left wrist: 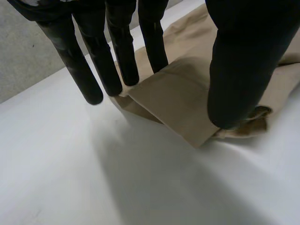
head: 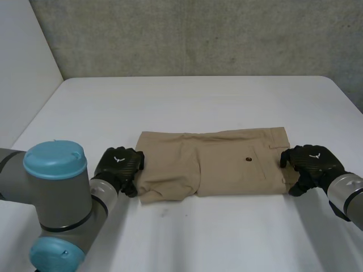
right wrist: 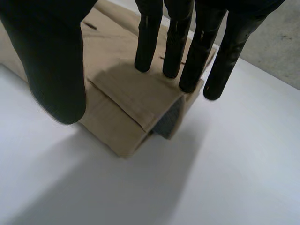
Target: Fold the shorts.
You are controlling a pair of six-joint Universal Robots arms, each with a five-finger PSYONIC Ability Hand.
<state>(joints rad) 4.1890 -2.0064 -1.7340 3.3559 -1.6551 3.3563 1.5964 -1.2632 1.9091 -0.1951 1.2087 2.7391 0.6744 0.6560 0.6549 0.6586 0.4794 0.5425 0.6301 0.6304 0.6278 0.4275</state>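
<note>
The left robot hand (left wrist: pixel 243 61), fingers straight and holding nothing, stands at the leg hems of the tan fabric shorts (head: pixel 227 164), folded lengthwise on the white surface (head: pixel 198 102), the right robot hand (right wrist: pixel 51 56) equally open at the waistband; the crosswise fold probably needs a pinch first.

Left hand (head: pixel 119 164), right hand (head: pixel 311 161): fingers (left wrist: pixel 89 79) straight.

Bare white table (head: pixel 187 102) before and behind the shorts (head: pixel 221 161); left hand (head: pixel 118 164), right hand (head: pixel 311 161) at its ends.
</note>
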